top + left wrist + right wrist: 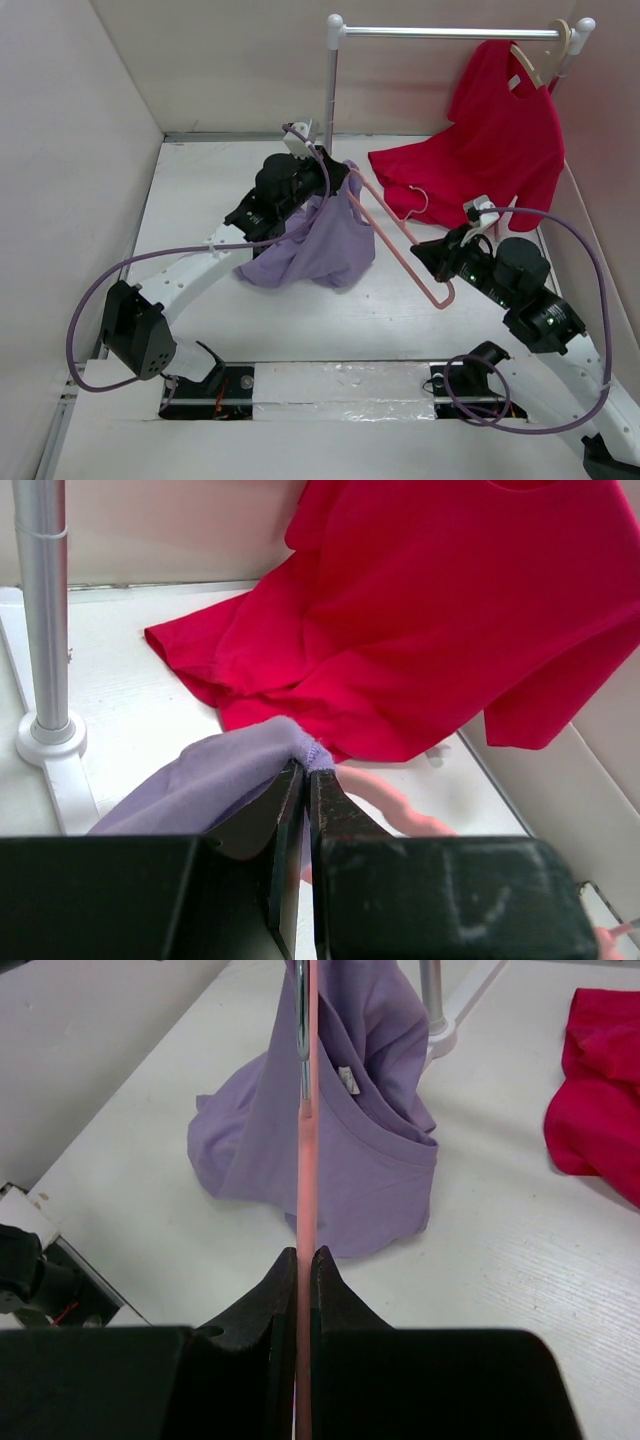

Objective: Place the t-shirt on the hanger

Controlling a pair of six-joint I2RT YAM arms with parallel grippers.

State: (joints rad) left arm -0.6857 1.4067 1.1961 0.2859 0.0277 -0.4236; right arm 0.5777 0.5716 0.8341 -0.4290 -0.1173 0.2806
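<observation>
Two end effectors hold one lavender t-shirt (320,245) and one pink hanger (304,1180).
The left end effector (305,773) pinches the shirt's upper edge, hem pooled on the tabletop (200,190); the right end effector (303,1257) is pressed onto the hanger's bar.

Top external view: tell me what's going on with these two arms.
The left gripper is shut on the lavender t-shirt, holding it up by a pinch of fabric while its lower part rests bunched on the table. The right gripper clamps the pink hanger by one thin bar, with the far end reaching the neck opening. The garment isn't hung on it yet. A red shirt hangs from the rack behind.
</observation>
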